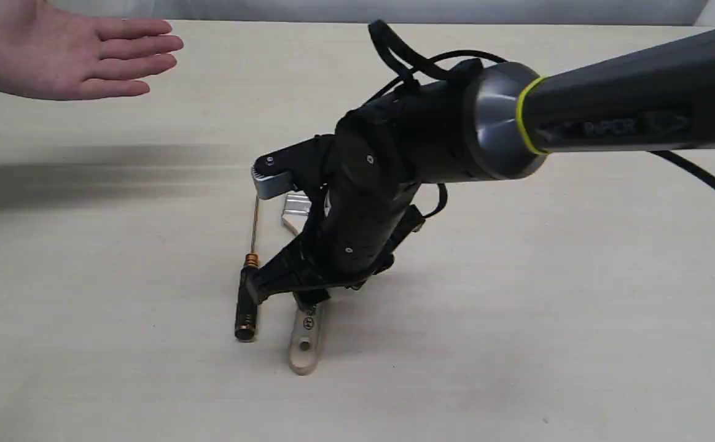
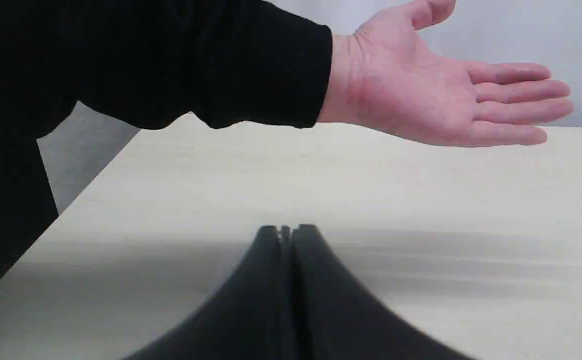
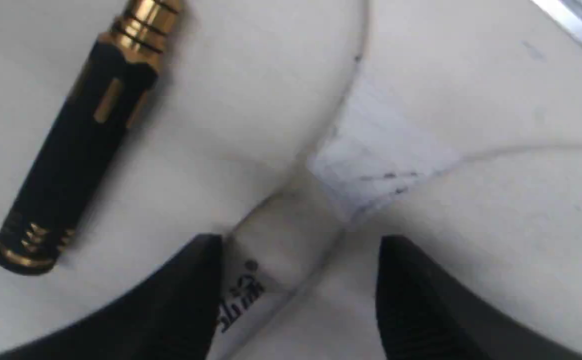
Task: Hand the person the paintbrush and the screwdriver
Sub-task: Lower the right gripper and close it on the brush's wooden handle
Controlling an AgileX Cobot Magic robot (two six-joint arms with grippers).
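Right fingers [image 3: 161, 310] apart, astride the paintbrush [image 1: 304, 344] handle on the desk [image 1: 517, 307], screwdriver [image 1: 247, 307] lying just beside, left fingers [image 2: 261, 280] pressed together, person's open hand [image 1: 56, 55] held well apart

exterior: overlooks table [image 1: 517, 307]; left wrist — low, shares hand [image 2: 446, 100]; right wrist — close, downward

A robotics lab or test bench, by the look of it. A pale beige tabletop [image 1: 517, 307] runs back to a plain light grey wall [image 1: 333, 9]. A black robot arm [image 1: 609, 104] with a yellow ring, trailing black cables [image 1: 381, 31] and the lettering PIPER on its casing reaches over the tabletop. A screwdriver [image 1: 246, 316] and a paintbrush [image 1: 302, 361] lie on the surface. A person's open hand [image 1: 56, 55] is held out above it.
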